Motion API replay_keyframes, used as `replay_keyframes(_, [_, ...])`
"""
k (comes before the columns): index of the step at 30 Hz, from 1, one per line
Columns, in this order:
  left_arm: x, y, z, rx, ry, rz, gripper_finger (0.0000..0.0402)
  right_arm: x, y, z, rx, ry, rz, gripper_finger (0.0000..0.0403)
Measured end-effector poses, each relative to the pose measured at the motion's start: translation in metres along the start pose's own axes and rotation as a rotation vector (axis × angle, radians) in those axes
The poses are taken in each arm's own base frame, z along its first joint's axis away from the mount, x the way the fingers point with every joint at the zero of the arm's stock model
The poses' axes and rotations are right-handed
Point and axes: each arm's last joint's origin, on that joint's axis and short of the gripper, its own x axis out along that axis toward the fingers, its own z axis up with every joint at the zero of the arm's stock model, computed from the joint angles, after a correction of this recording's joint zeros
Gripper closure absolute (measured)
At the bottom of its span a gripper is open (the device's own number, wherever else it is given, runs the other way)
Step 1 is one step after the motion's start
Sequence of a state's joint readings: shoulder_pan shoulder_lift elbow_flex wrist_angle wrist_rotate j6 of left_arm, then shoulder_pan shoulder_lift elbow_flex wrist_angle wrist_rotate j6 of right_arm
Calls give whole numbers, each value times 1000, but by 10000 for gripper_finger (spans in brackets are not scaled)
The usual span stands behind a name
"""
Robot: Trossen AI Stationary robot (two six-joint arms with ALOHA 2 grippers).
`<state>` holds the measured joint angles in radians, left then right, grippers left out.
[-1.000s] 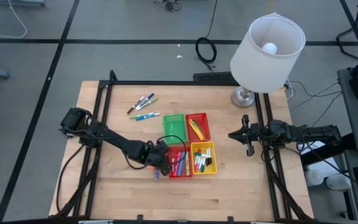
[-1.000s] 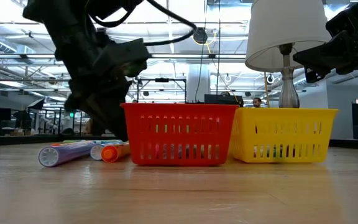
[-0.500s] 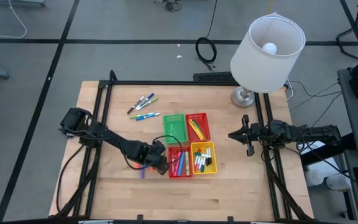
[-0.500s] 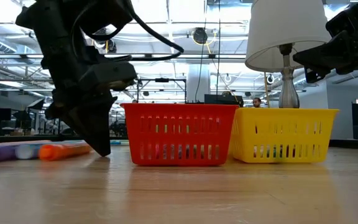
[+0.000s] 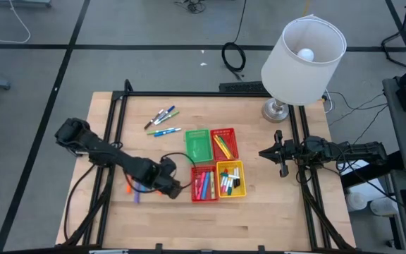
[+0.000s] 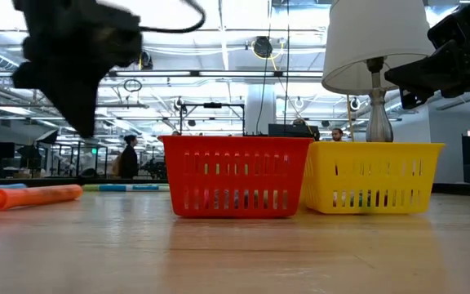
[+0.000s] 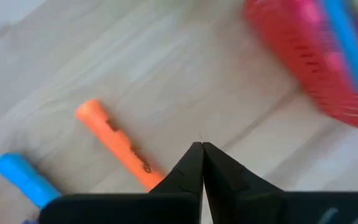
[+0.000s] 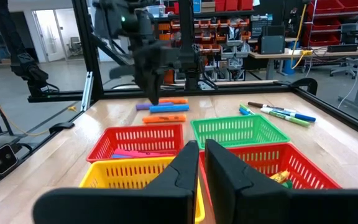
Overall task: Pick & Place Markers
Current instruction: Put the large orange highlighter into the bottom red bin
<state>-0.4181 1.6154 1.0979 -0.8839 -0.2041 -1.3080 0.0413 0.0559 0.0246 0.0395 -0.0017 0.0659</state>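
Observation:
My left gripper [image 5: 173, 189] [image 6: 84, 129] is shut and hangs above the table left of the near red basket [image 5: 203, 183], holding nothing. In its wrist view the shut fingertips [image 7: 201, 148] hover over an orange marker [image 7: 114, 146] and a blue marker [image 7: 23, 180], both lying flat on the wood. The high view shows these loose markers [image 5: 131, 192] farther to the left. More markers [image 5: 162, 121] lie at the far left of the table. Other markers lie in the red, yellow [image 5: 231, 178] and far red [image 5: 224, 143] baskets. My right gripper [image 5: 280, 152] [image 8: 197, 163] waits shut at the table's right edge.
A green basket [image 5: 197, 144] stands behind the near red one. A lamp [image 5: 303, 53] stands at the far right corner. A black frame [image 5: 122, 106] runs along the table's edges. Bare wood lies along the near edge [image 5: 210, 226].
My left gripper, shut with its tip on the table beside the near red basket, has swept toward the table's left edge and then risen clear. The orange and blue markers that lay by the basket have rolled away to the left and now lie apart from it.

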Motion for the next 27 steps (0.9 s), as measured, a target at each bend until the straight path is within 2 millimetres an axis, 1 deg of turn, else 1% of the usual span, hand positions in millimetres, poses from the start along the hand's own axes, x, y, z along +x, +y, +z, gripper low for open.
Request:
replay_keyframes(3, [1, 15, -8, -94, 67, 128, 367, 0, 0, 0, 0, 0, 0, 385])
replay_keyframes(6, [9, 28, -14, -180, 113, 234, 330, 0, 0, 0, 0, 0, 0, 385])
replay_keyframes(9, [19, 36, -19, -236, 133, 264, 280, 0, 0, 0, 0, 0, -1, 385])
replay_keyframes(11, [25, 40, -22, -241, 149, 274, 245, 0, 0, 0, 0, 0, 0, 385])
replay_keyframes(14, [28, 42, -23, -257, 164, 272, 198, 0, 0, 0, 0, 0, 0, 385])
replay_keyframes(16, [28, 42, -24, -257, 166, 273, 175, 0, 0, 0, 0, 0, 0, 385])
replay_keyframes(20, [28, 42, -24, -254, 188, 272, 151, 0, 0, 0, 0, 0, 0, 385])
replay_keyframes(27, [27, 45, -25, -278, 190, 305, 147, 0, 0, 0, 0, 0, 0, 385])
